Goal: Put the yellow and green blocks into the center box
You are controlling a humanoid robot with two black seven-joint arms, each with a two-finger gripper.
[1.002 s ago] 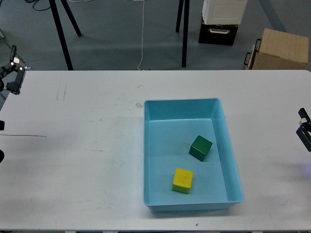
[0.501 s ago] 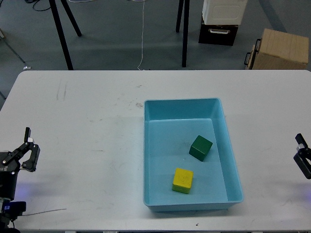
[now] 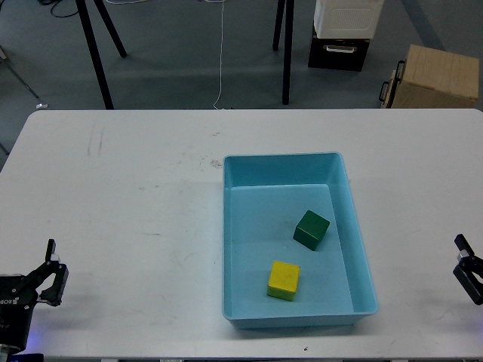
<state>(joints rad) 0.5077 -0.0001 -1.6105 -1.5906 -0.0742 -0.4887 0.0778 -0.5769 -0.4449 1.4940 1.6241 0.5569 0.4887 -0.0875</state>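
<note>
Both blocks, yellow block (image 3: 284,280) and green block (image 3: 311,229), sit inside the box (image 3: 362,256); the left tool (image 3: 47,270) rests open at the desk's (image 3: 136,196) near-left corner; I cannot tell the right tool's (image 3: 469,273) state.

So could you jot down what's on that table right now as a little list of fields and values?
surface: white table
container: light blue box, open top
green block: inside the box, toward the right wall
yellow block: inside the box, nearer the front wall
blocks touching: no, apart
left gripper: low at the left edge, holding nothing
right gripper: at the right edge, partly out of view
</note>
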